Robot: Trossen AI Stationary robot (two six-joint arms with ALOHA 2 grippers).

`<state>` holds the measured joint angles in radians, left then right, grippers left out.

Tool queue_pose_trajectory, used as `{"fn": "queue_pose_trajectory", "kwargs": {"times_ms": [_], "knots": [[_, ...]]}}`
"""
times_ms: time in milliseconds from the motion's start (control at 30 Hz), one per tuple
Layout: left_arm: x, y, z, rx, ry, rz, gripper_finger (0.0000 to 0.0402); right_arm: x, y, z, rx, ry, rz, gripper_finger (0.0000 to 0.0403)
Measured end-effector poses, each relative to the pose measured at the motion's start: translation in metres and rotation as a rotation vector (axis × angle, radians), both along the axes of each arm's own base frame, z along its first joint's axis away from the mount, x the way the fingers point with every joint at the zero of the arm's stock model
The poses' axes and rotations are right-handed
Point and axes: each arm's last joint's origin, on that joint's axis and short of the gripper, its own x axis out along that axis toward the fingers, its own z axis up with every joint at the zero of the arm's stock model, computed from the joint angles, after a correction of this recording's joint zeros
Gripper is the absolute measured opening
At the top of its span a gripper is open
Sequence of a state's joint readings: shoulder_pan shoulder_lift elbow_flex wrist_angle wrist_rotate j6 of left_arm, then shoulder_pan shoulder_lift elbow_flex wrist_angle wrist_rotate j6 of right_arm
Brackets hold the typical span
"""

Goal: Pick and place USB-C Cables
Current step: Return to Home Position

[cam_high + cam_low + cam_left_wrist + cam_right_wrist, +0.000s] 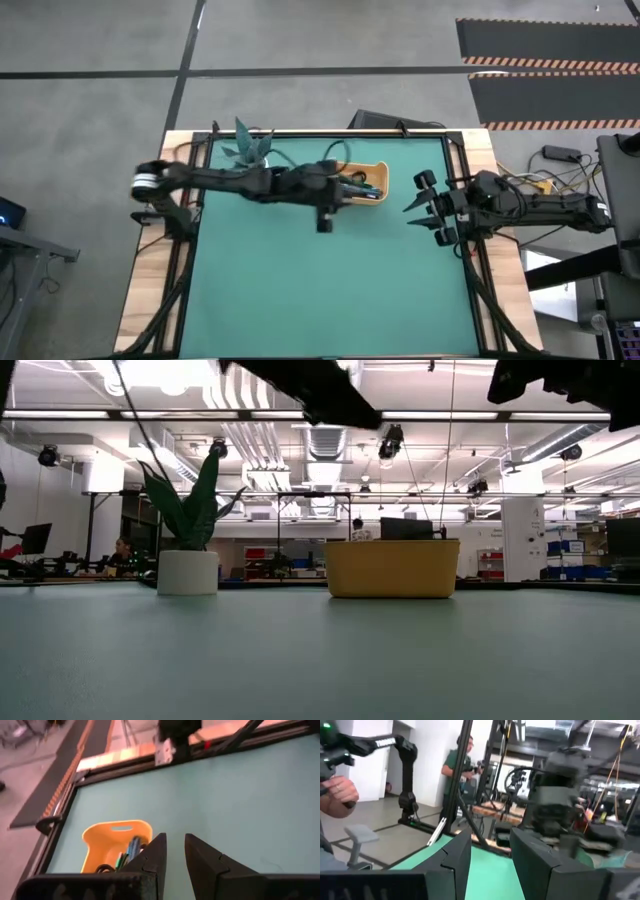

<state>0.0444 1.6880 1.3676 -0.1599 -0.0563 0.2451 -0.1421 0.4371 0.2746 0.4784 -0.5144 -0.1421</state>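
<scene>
The orange tray (376, 172) stands near the table's far edge, right of the potted plant (245, 150). In the left wrist view the tray (100, 837) holds cable bundles lying loose inside: a green one (121, 861), a teal-blue one (134, 847) and a black one (103, 868). A black-and-red bundle is not to be made out. My left gripper (345, 187) hangs above the tray's left side, empty, its fingers (156, 851) a narrow gap apart. My right gripper (415, 206) waits open near the table's right edge, raised, holding nothing (490, 845).
The plant's white pot (188, 572) stands left of the tray (392, 568) in the low view. Green mat (330, 290) stretches bare toward the near edge. Black frame rails (190, 250) run along the table's sides. A person (462, 765) stands beyond the table.
</scene>
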Motion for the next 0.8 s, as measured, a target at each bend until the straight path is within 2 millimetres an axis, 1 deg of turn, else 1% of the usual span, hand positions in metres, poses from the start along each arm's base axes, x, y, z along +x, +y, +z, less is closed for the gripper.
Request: {"fn": "queue_pose_trajectory", "kwargs": {"times_ms": [133,200,333,500,633,800], "knots": [[-0.041,-0.017,0.007,0.007,-0.090,-0.047,0.0054,-0.004,0.001,-0.002,0.004,-0.015,0.002,0.0128],[-0.063,-0.022,0.008,0.006,-0.129,-0.064,0.0054,-0.006,0.001,-0.001,0.010,-0.023,0.004,0.0128],[-0.107,-0.024,0.003,-0.004,-0.209,-0.067,0.0054,-0.013,0.002,0.001,0.011,-0.041,0.005,0.0128],[-0.158,-0.022,-0.005,-0.025,-0.369,-0.059,0.0054,-0.019,0.003,-0.002,0.011,-0.011,0.001,0.0127],[-0.189,-0.022,-0.015,-0.024,-0.483,-0.057,0.0054,-0.024,0.002,-0.003,0.021,0.002,-0.033,0.0127],[-0.219,-0.021,-0.028,-0.027,-0.549,-0.054,0.0054,-0.029,0.003,-0.006,0.027,0.031,-0.043,0.0127]]}}
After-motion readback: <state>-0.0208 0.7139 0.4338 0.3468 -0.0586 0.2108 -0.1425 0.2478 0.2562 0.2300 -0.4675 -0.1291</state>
